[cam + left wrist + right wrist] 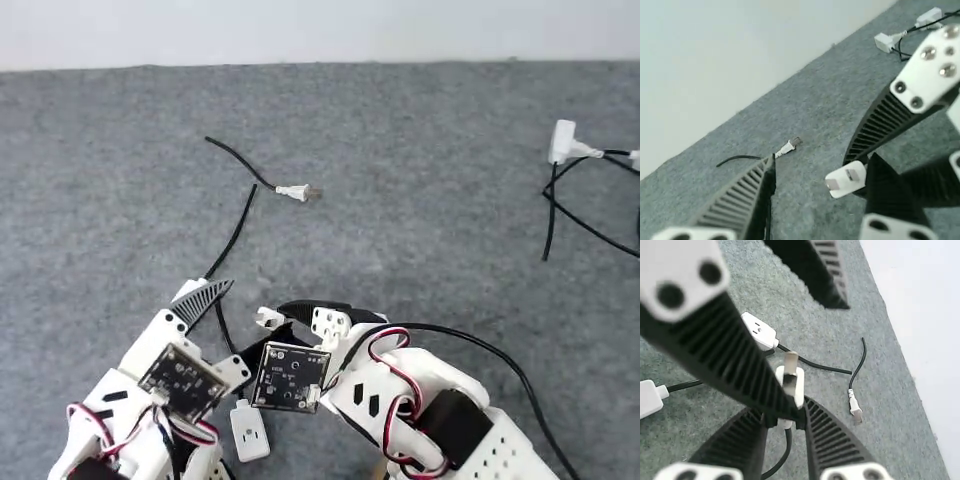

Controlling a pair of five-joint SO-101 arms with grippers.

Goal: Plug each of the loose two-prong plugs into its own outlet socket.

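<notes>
Two white robot arms reach in from the near edge of a grey carpeted desk [400, 250], seen from above. The right gripper [296, 322], near the middle, is clamped on a white two-prong plug [790, 382]. It pinches the plug's body towards the cord end, so the metal prongs stick out free past the fingers. That looks like the hold needed to push the prongs into slots. The left gripper [212, 298] sits just left of it, fingers spread apart and nothing between them, perhaps placed there to steady a socket. The near outlet socket [250, 430], white, lies face up on the carpet between the two arms, nearer than both grippers, with its slots showing. In the right wrist view, a socket face [759, 330] lies just beyond the held prongs; whether it is that same socket cannot be told. A second plug [297, 192], white on a thin black cord, lies loose farther out toward the middle of the desk, well apart from any socket. At the far right, the far outlet socket [563, 142] lies among black cords, with another plug already seated in it. Judging from this layout, neither of these two plugs is seated yet.
</notes>
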